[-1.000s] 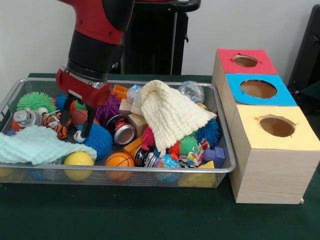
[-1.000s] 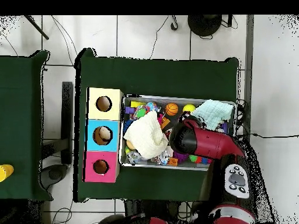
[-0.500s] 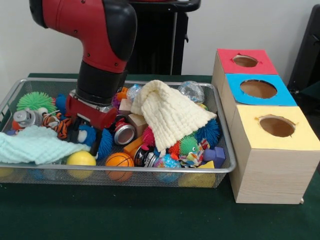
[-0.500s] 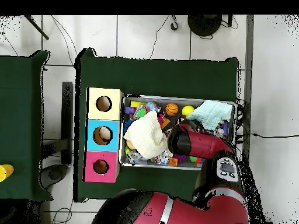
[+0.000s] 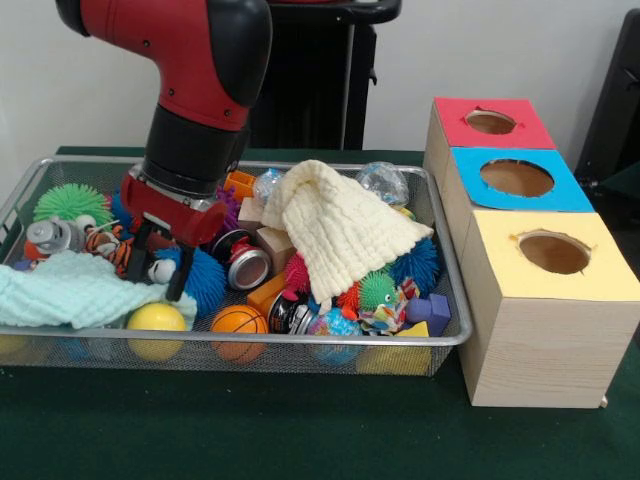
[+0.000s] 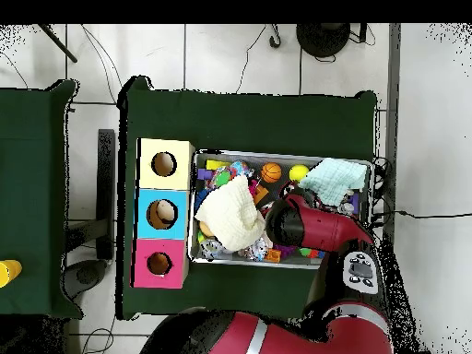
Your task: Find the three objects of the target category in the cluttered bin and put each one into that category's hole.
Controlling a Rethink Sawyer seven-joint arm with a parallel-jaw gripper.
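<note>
Holes: three, the red hole (image 5: 490, 122) sitting farthest back.
Cloths: two lying in the bin (image 5: 300, 340).
Gripper (image 5: 158, 268): hanging open over a blue spiky ball (image 5: 203, 279), holding nothing.
Overhead: arm hiding the gripper.

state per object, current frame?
gripper: fingers open, down among the toys, gripping nothing visible
bin: full, cluttered
cream cloth: draped over toys
mint cloth: spread over the bin's corner
red hole: open, looks empty
blue hole: open
yellow hole: open
</note>
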